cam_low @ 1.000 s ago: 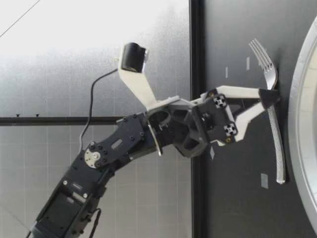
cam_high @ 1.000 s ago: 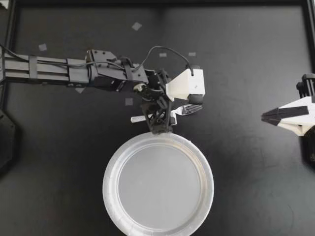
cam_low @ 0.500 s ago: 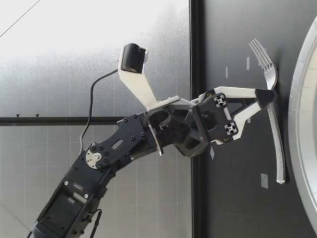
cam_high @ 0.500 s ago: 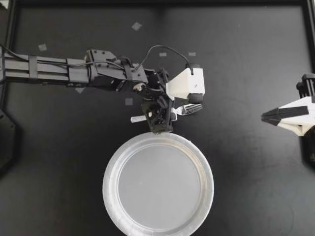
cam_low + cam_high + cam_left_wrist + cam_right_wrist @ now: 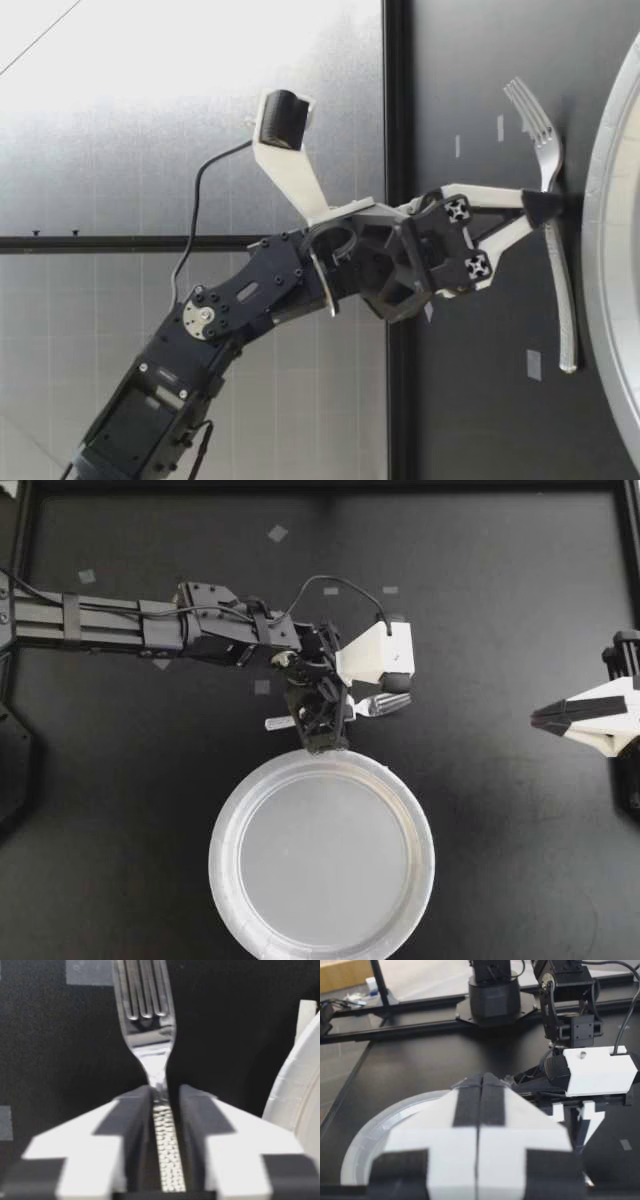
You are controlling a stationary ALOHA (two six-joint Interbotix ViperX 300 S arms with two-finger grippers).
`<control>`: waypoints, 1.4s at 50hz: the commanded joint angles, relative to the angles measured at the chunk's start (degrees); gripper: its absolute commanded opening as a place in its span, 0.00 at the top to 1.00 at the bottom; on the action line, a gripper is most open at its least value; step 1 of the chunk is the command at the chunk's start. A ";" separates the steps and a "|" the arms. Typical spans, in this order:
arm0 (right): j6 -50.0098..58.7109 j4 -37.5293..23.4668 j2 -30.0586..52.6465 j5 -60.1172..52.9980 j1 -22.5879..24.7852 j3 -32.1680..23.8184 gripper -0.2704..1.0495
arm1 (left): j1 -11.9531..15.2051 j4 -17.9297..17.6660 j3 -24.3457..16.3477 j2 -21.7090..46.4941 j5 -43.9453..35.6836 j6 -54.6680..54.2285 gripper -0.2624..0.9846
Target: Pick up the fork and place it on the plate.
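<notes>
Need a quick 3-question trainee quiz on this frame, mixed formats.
1. True or false: my left gripper is shut on the silver metal fork.
2. The fork is: A) on the round clear plastic plate; B) outside its rim; C) under it.
3. Fill in: my right gripper is ___ (open or shut).
Key: 1 false; 2 B; 3 shut.
</notes>
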 commanded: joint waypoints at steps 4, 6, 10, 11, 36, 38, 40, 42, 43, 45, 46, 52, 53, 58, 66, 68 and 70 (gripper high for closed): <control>0.09 0.09 0.18 -0.79 0.09 -0.70 0.86 | 0.26 0.00 -0.62 -1.49 -0.35 -0.44 0.69; 0.09 0.09 0.18 -0.79 0.00 -0.70 0.86 | 0.26 0.00 -0.62 -1.49 -0.26 -0.53 0.70; 0.09 0.09 0.26 -0.79 0.00 -0.70 0.86 | 0.26 0.00 -0.79 -1.93 -0.18 -1.05 0.70; 0.09 0.09 0.26 -0.88 0.00 -0.70 0.86 | 0.18 -0.09 -0.97 -2.20 -0.09 -1.14 0.70; -2.20 -0.44 6.68 0.35 -0.70 -7.82 0.64 | -4.83 -1.23 -9.32 -18.81 -9.67 0.09 0.70; -2.72 -0.79 7.29 0.35 -0.70 -8.53 0.57 | -4.92 -1.23 -8.79 -19.69 -13.01 0.18 0.70; -3.25 -1.05 7.56 0.26 -0.79 -9.14 0.50 | -5.01 -1.23 -7.65 -20.57 -16.26 0.09 0.70; -3.96 -1.41 7.56 0.09 -0.79 -9.49 0.42 | -5.01 -1.23 -6.24 -21.53 -19.42 0.18 0.70; -4.31 -1.58 7.47 -0.09 -0.79 -9.58 0.39 | -5.01 -1.23 -5.36 -22.06 -20.92 0.18 0.70; -4.75 -1.93 7.21 -0.44 -0.70 -9.76 0.33 | -4.92 -1.23 -3.60 -23.20 -23.55 0.18 0.70; -5.10 -2.11 6.94 -0.79 -0.79 -9.76 0.30 | -5.01 -1.23 -2.64 -23.82 -24.96 0.18 0.70; -5.89 -2.11 5.62 -3.87 -0.79 -9.40 0.27 | -5.36 -1.23 4.04 -27.69 -36.56 -0.53 0.70; -5.98 -2.11 5.80 -4.48 -0.70 -9.40 0.27 | -5.54 -1.23 5.19 -28.30 -38.76 -0.53 0.70; -5.89 -2.11 8.26 -8.35 -0.79 -9.58 0.30 | -6.77 -1.23 10.55 -31.03 -52.21 -0.62 0.70; -5.54 -1.23 16.26 -16.44 -0.70 -10.37 0.30 | -9.14 -1.05 16.52 -32.52 -67.50 -1.58 0.70; -5.27 -0.79 19.34 -19.34 -0.79 -10.81 0.30 | -9.40 -0.97 16.96 -32.34 -68.29 -2.11 0.70; -5.10 -0.35 21.80 -21.45 -0.79 -11.25 0.30 | -9.67 -0.88 17.14 -32.17 -68.64 -2.64 0.70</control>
